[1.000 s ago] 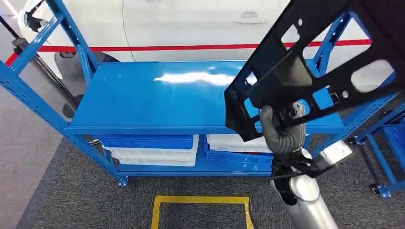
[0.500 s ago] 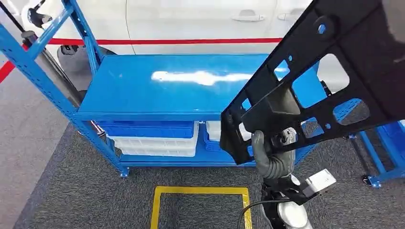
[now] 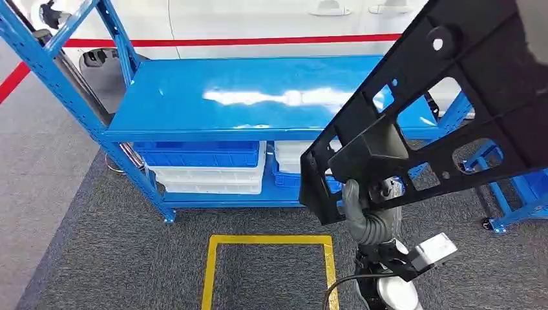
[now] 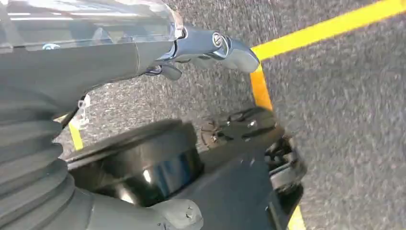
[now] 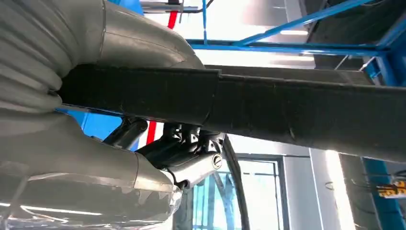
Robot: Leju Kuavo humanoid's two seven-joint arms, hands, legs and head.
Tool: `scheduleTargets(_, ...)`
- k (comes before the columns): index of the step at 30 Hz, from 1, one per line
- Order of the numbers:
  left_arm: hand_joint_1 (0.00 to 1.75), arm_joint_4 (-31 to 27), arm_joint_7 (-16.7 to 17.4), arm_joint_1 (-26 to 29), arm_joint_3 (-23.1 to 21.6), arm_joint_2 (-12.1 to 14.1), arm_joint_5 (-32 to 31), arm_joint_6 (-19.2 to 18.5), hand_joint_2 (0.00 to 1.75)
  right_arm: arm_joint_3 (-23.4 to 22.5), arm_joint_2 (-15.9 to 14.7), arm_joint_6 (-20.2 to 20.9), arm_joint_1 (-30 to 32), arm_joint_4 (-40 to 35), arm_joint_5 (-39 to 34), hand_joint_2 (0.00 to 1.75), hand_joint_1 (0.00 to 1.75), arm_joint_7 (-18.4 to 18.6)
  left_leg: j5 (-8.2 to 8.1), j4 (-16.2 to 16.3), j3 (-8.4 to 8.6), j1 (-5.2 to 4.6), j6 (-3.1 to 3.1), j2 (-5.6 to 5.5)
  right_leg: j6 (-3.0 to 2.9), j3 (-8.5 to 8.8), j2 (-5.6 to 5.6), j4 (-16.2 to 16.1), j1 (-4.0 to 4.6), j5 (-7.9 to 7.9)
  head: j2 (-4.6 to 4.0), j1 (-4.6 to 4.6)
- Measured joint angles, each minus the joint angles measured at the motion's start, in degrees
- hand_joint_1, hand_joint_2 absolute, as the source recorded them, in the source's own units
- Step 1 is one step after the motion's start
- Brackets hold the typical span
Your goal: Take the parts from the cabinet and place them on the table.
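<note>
The right hand (image 3: 373, 213) has its fingers (image 5: 186, 163) wrapped around the lower edge of a black part (image 3: 452, 110), thumb on one face and darker fingers on the other. The part is held up in the air in front of the blue rack (image 3: 258, 97), touching nothing else. It is a flat, matte black panel with several cut-out windows and small holes. Its long axis runs diagonally, low end at the hand, high end up toward the robot's right. The left hand (image 4: 143, 52) hangs over the grey carpet (image 4: 344, 96), holding nothing; how its fingers lie, I cannot tell.
</note>
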Motion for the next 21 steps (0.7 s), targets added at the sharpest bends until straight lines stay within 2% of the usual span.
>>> scheduleTargets(1,0.0,0.0,0.0,0.1,0.0,0.0,0.0,-0.1,1.75,0.0,0.2,0.0,0.1,0.0,0.2,1.75,1.75,0.0,-3.4,2.3,-0.86,0.09,-0.36,0.0,-0.37,-0.68,0.03,0.0,-0.04,0.6,0.02,-0.2)
scheduleTargets(2,0.0,0.0,0.1,0.2,-0.1,0.0,-0.2,-0.1,1.75,0.0,0.3,0.0,0.2,0.0,0.4,1.75,1.75,-0.1,-6.9,6.2,-1.83,0.32,-0.69,0.0,-0.54,-1.43,0.03,0.0,0.01,1.23,0.02,-0.37)
scheduleTargets(3,0.0,0.0,0.1,0.2,-0.2,0.0,-0.2,-0.1,1.75,0.0,0.3,0.0,0.3,-0.1,0.6,1.75,1.75,-0.2,-9.36,10.0,-2.71,0.44,-0.92,0.01,-0.55,-2.14,0.02,0.1,0.06,1.78,0.02,-0.29)
scheduleTargets(4,0.0,0.0,0.1,0.2,-0.3,0.0,-0.3,-0.2,1.75,0.0,0.3,-0.1,0.5,-0.1,1.0,1.75,1.75,-0.3,-10.86,13.8,-3.39,0.49,-1.1,0.01,-0.51,-3.02,-0.01,0.2,0.12,2.37,0.02,-0.33)
scheduleTargets(5,0.0,0.0,0.1,0.2,-0.4,0.0,-0.4,-0.2,1.75,0.0,0.3,-0.2,0.7,-0.1,1.2,1.75,1.75,-0.3,-10.45,15.6,-3.08,0.52,-1.15,0.01,-0.47,-3.93,-0.09,0.3,0.16,2.98,0.02,-0.33)
scheduleTargets(6,0.0,0.0,0.1,0.2,-0.4,0.0,-0.5,-0.1,1.75,0.0,0.3,-0.2,0.9,-0.1,1.4,1.75,1.75,-0.3,-8.73,14.7,-1.57,0.53,-1.05,0.0,-0.41,-4.74,-0.13,0.4,0.21,3.53,0.0,-0.33)
scheduleTargets(7,0.0,0.0,0.2,0.2,-0.5,0.1,-0.6,-0.1,1.75,0.0,0.3,-0.3,1.1,-0.2,1.6,1.75,1.75,-0.4,-6.67,11.9,0.85,0.52,-0.83,-0.02,-0.33,-5.42,-0.12,0.5,0.3,3.99,0.02,-0.33)
scheduleTargets(8,0.0,0.0,0.2,0.2,-0.5,0.2,-0.6,-0.1,1.75,0.0,0.4,-0.4,1.2,-0.2,1.8,1.75,1.75,-0.5,-5.0,7.6,4.07,0.45,-0.4,-0.05,-0.26,-6.01,-0.08,0.6,0.38,4.46,0.0,-0.33)
scheduleTargets(9,0.0,0.0,0.2,0.2,-0.6,0.2,-0.7,-0.1,1.75,0.0,0.4,-0.4,1.4,-0.3,1.9,1.75,1.75,-0.5,-4.73,2.2,7.98,0.14,0.35,-0.2,-0.13,-6.42,0.0,0.6,0.45,5.0,0.02,-0.35)
scheduleTargets(10,0.0,0.0,0.2,0.1,-0.8,0.4,-0.7,0.0,1.75,0.0,0.6,-0.4,1.5,-0.5,2.0,1.75,1.75,-0.6,-7.09,-2.2,10.35,-0.02,1.19,-0.27,0.2,-6.67,-0.05,0.6,0.46,5.48,0.02,-0.24)
scheduleTargets(11,0.0,0.0,0.2,0.1,-0.9,0.5,-0.7,0.0,1.75,0.0,0.7,-0.5,1.5,-0.7,2.0,1.75,1.75,-0.7,-6.72,-3.3,10.96,-0.22,0.75,-0.23,0.63,-6.71,-0.08,0.3,0.26,6.0,0.02,-0.26)
scheduleTargets(12,0.0,0.0,0.2,0.2,-0.9,0.5,-0.8,0.0,1.75,0.0,0.7,-0.6,1.5,-0.7,2.0,1.75,1.75,-0.8,-6.14,-3.2,10.32,-0.53,1.24,-0.28,1.07,-6.59,-0.19,0.1,-0.04,6.51,0.02,-0.33)
scheduleTargets(13,0.0,0.0,0.2,0.1,-1.0,0.5,-0.8,0.0,1.75,0.0,0.9,-0.8,1.5,-0.8,2.0,1.75,1.75,-0.8,-5.98,-3.4,10.17,-0.73,1.52,-0.26,1.47,-6.69,-0.18,-0.1,-0.15,7.08,0.0,-0.79)
scheduleTargets(14,0.0,0.0,0.2,0.2,-1.0,0.5,-0.9,0.0,1.75,0.0,0.9,-1.0,1.6,-0.8,2.0,1.75,1.75,-0.8,-4.91,-4.1,9.93,-0.71,1.85,-0.19,1.93,-6.7,-0.17,-0.7,-0.03,7.83,0.0,-0.61)
scheduleTargets(15,0.0,0.0,0.2,0.2,-1.1,0.5,-0.9,0.0,1.75,0.0,0.9,-1.0,1.8,-0.8,2.0,1.75,1.75,-0.8,-3.71,-5.1,9.93,0.12,1.99,0.23,2.11,-7.06,-0.08,-0.2,-0.04,7.2,0.02,-0.61)
scheduleTargets(16,0.0,0.0,0.2,0.2,-1.2,0.5,-1.1,0.0,1.75,0.0,0.9,-1.0,1.8,-0.9,2.0,1.75,1.75,-0.9,-2.9,-5.5,9.29,-0.05,2.42,0.2,2.31,-7.82,0.1,1.0,0.06,4.41,0.0,-0.53)
scheduleTargets(17,0.0,0.0,0.2,0.1,-1.2,0.5,-1.3,0.0,1.75,0.0,0.9,-1.1,1.8,-0.9,2.0,1.75,1.75,-0.8,-2.25,-5.5,8.41,-0.09,2.75,0.28,2.33,-8.73,0.23,4.0,0.09,0.63,0.02,-0.37)
scheduleTargets(18,0.0,0.0,0.2,0.1,-1.3,0.5,-1.4,0.0,1.75,0.0,0.9,-1.1,1.9,-0.9,2.0,1.75,1.75,-0.8,-1.52,-5.4,7.51,-0.15,2.78,0.29,2.51,-9.7,0.25,8.1,0.02,-2.84,0.0,-0.31)
scheduleTargets(19,0.0,0.0,0.2,0.2,-1.3,0.5,-1.7,0.0,1.75,0.0,0.9,-1.2,2.0,-0.9,2.0,1.75,1.75,-0.8,-0.85,-5.4,6.55,-0.24,2.78,0.34,2.76,-10.5,0.25,12.5,-0.07,-5.04,0.0,-0.37)
scheduleTargets(20,0.0,0.0,0.2,0.2,-1.4,0.5,-1.9,0.0,1.75,0.0,0.9,-1.2,2.1,-0.9,2.0,1.75,1.75,-0.8,-0.25,-5.2,5.61,-0.26,2.71,0.38,2.97,-10.75,0.24,15.3,-0.14,-5.05,0.0,-0.33)
scheduleTargets(21,0.0,0.0,0.2,0.2,-1.5,0.5,-2.1,0.1,1.75,-0.1,0.9,-1.2,2.2,-0.9,2.0,1.75,1.75,-0.8,0.32,-4.9,4.53,-0.24,2.6,0.45,3.19,-10.03,0.23,16.1,-0.22,-3.4,0.02,-0.35)
